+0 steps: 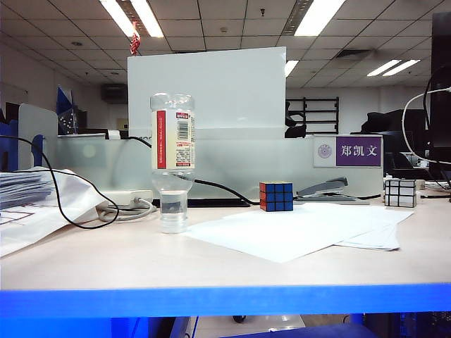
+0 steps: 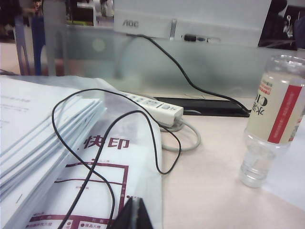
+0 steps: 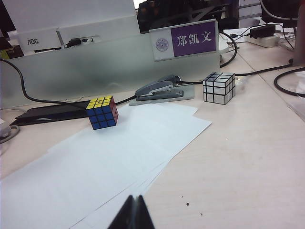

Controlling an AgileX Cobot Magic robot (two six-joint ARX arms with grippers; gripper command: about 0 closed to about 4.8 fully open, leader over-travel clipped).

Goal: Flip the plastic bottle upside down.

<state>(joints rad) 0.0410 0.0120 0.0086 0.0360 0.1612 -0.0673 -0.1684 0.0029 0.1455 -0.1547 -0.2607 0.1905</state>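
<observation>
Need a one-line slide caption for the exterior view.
Plastic bottle stands inverted on its cap beside white paper sheets and a Rubik's cube.

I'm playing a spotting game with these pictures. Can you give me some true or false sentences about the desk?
1. The plastic bottle stands upside down on its neck. True.
2. The colorful cube sits on top of the stapler. False: it sits on the desk beside the stapler.
3. The left gripper is shut on the bottle. False: shut, but holding nothing.
4. The right gripper is shut over the white paper. True.
5. The silver cube is blue. False: mirror-silver.
</observation>
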